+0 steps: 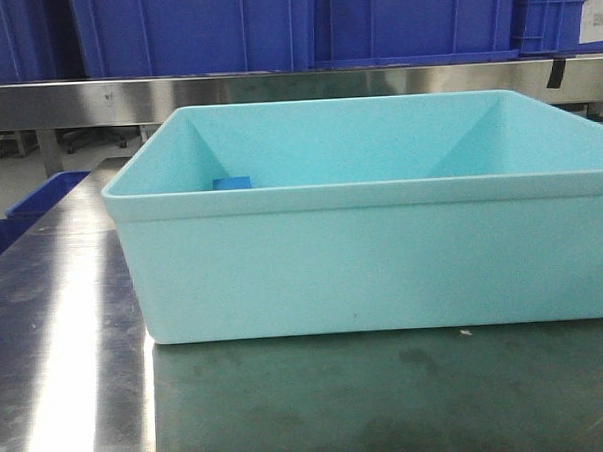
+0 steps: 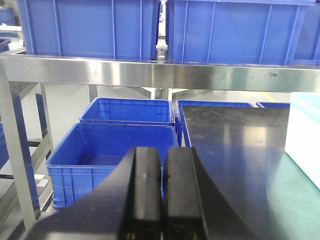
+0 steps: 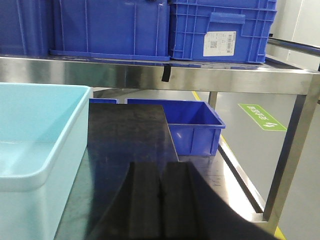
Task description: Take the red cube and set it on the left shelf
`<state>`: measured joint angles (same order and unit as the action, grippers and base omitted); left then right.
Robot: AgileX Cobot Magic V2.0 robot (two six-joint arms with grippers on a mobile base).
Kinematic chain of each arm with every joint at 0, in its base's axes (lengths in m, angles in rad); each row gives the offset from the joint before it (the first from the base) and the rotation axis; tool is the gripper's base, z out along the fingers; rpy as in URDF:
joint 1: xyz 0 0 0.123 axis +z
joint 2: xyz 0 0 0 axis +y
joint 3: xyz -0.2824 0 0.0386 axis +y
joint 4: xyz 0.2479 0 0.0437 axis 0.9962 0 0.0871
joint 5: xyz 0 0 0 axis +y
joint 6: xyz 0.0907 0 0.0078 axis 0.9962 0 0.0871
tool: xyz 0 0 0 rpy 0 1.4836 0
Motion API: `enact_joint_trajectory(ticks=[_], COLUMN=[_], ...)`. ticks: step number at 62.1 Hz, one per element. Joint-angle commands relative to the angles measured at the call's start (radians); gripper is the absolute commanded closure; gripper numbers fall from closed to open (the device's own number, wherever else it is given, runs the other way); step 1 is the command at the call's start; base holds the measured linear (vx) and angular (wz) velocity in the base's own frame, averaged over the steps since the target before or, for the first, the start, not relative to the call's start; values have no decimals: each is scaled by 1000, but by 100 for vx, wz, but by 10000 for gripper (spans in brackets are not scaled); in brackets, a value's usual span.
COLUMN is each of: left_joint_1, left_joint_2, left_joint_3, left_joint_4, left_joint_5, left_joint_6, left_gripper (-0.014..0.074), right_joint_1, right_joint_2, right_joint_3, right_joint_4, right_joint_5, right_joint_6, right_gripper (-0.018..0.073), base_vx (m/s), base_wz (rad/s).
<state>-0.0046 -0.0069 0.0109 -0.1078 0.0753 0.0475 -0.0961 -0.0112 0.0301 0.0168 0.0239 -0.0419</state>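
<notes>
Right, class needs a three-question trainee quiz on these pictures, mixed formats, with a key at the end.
1. True or false: the left gripper is wide open.
2. What stands on the left shelf? A) blue crates B) cardboard boxes C) bottles
3. Fill in: the small object inside the pale teal tub is ____ in colour.
Key: 1 false, it is shut; 2 A; 3 blue.

The tub (image 1: pixel 363 263) runs off the right edge, its near wall hiding its floor and most of a blue block (image 1: pixel 232 183).
</notes>
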Motion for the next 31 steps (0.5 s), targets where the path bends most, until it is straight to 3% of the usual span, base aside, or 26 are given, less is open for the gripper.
enact_joint_trajectory(ticks=[1,31], left_joint_1=[-7,-7], left_joint_2=[-17,-17], left_joint_3=[24,24], left_joint_4=[-7,-7], left_joint_5=[-96,-96], left_joint_6=[-8,-8], left_gripper=[495,495], right_joint_1=[0,0], right_joint_2=[-17,-17], right_joint_3=[-25,-25], right_joint_4=[1,1], right_joint_5=[-86,-86], right_joint_6=[-5,-5], right_gripper=[503,503], base_vx=[0,0], base_wz=[0,0])
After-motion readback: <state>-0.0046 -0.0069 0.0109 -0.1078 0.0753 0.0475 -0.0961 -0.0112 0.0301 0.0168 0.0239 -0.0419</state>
